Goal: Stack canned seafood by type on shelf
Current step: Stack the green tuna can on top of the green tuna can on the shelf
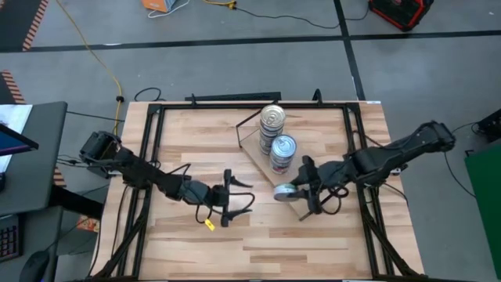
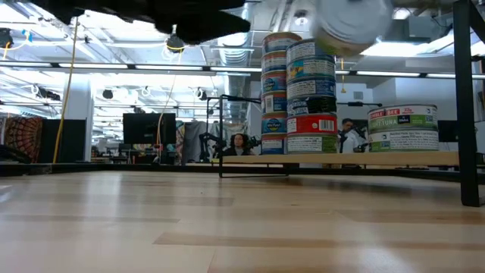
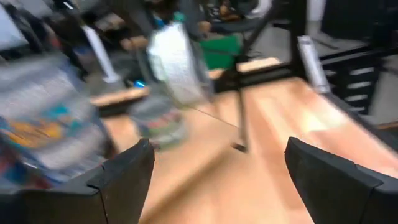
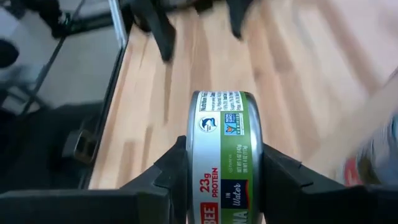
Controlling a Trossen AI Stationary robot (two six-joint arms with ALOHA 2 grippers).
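Observation:
The shelf, a small light-wood board on a thin dark frame, stands slantwise at the table's middle. Two tall stacks of tins rest on it. In the low view they rise side by side, and a low stack of two green-and-white tins sits to their right on the board. My right gripper, near the shelf's near end, is shut on a green-labelled tin, which hangs high in the low view. To its left, my left gripper stands open around nothing. My right gripper pinches the green-labelled tin between its two fingers, one on each flat end, at the rims. The curved label band faces the wrist camera. The fingers come slanting down from the table's right side. The tin stands on edge, lifted clear above the table.
A dark metal frame runs round the tabletop's edges, and the upright post at the right in the low view is part of the shelf's frame. A small yellow tag lies near my left gripper. Bare planks stretch along the near edge. A person sits in the room beyond.

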